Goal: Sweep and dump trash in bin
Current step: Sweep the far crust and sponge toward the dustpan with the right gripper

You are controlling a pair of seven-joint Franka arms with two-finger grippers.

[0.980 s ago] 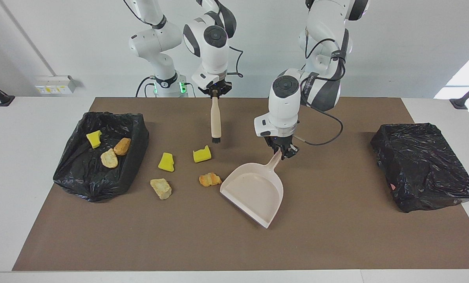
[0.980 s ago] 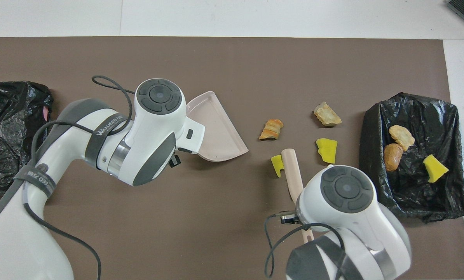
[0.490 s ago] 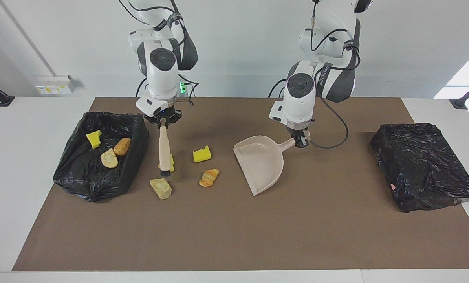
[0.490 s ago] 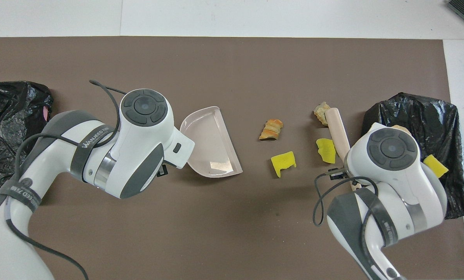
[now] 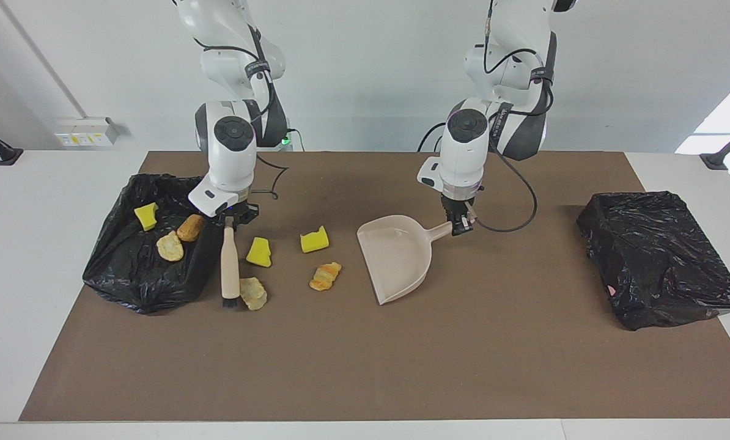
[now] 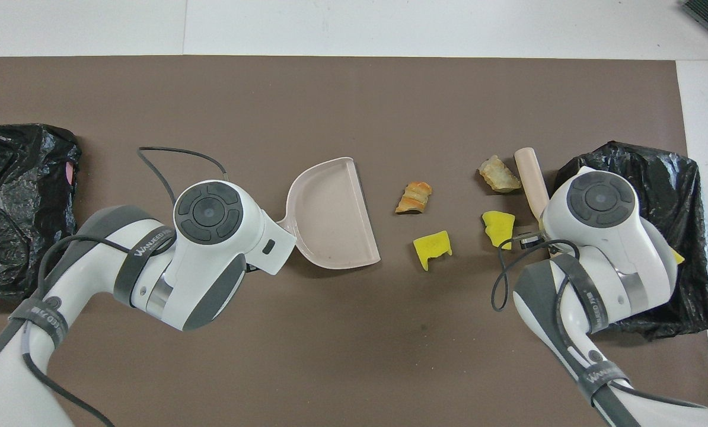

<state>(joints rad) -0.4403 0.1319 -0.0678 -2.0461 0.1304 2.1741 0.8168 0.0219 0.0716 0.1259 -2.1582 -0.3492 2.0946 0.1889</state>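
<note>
Four trash chunks (image 5: 259,252) on mat, three in bin (image 5: 126,269) (yellow, tan)

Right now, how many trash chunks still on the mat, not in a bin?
4, between the brush and the dustpan: tan lump by the bristles, yellow sponge beside the brush handle, yellow sponge nearer the robots, orange lump. None looks hidden.

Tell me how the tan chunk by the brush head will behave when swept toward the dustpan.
The tan chunk looks lumpy and irregular, so it will probably tumble or skid unevenly rather than roll straight. It appears light beside the brush held by the right gripper, so one stroke may flick it. It must cross open mat to the dustpan in the left gripper.
</note>
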